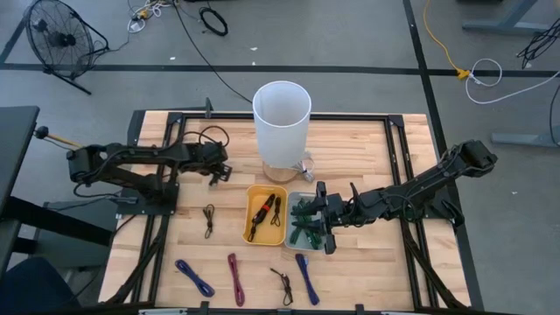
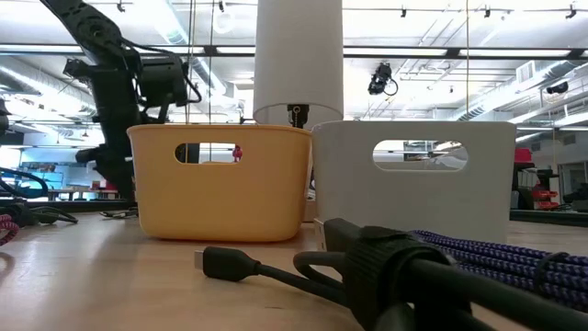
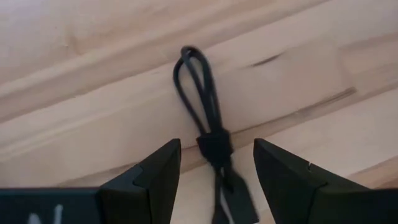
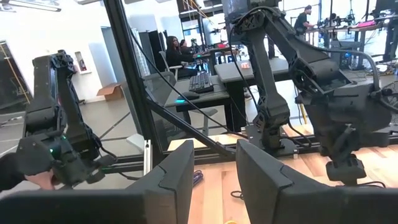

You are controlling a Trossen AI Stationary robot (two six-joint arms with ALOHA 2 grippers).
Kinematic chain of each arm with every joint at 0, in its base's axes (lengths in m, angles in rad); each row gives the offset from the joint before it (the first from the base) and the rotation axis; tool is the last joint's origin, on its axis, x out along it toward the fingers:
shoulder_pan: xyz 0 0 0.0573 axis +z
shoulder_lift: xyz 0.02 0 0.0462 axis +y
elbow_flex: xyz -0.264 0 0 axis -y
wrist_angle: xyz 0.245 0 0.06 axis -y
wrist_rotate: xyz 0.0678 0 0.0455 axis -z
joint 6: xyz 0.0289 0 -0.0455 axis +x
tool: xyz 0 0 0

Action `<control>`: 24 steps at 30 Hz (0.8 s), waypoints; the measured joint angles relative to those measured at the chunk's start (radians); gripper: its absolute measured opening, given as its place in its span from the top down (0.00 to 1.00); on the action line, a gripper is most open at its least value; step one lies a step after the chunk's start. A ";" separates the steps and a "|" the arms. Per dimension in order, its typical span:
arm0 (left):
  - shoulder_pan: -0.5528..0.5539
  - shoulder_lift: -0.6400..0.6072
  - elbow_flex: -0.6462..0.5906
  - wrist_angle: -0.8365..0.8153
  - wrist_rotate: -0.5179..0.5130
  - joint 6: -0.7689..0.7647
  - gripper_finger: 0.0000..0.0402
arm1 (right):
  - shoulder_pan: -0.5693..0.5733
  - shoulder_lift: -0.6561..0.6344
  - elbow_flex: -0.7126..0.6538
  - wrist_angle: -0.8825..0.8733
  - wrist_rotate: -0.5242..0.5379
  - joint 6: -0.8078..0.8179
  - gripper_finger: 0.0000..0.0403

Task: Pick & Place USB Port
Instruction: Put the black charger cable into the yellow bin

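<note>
**A:** On the left half of the table, where is your left gripper [image 3: 216, 163], and what does it hold?

**B:** It hangs low over the bare wood, behind the yellow bin [image 1: 264, 213] and left of the white cylinder [image 1: 282, 122]. You see its two dark fingers [image 3: 155, 171] spread wide apart, with a black USB cable [image 3: 208, 134] lying between them. Neither finger touches the cable; nothing is clamped.

**A:** Which way does that cable point?

**B:** It is a bundled loop with a tie around its middle. In the left wrist view its long axis runs straight away from the gripper: the looped end points outward, and the plug end lies toward the wrist.

**A:** And your right gripper [image 1: 325, 220]?

**B:** It sits over the right edge of the white bin [image 1: 303, 220], just beside the yellow one. Its fingers [image 4: 180, 171] stand partly apart, and you see nothing between them.

**A:** What is hidden or hard to make out?

**B:** The cable's plug is cut off at the frame edge in the left wrist view. From above, the left arm covers none of that cable. The dark green bundle [image 1: 304, 224] in the white bin is partly under the right gripper. In the low view a black cable [image 2: 303, 268] blocks the foreground, and the bins hide their own contents.
</note>
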 joint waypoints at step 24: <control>0.013 0.000 -0.078 0.130 0.087 0.027 0.96 | 0.000 0.000 0.000 0.000 0.000 0.001 0.71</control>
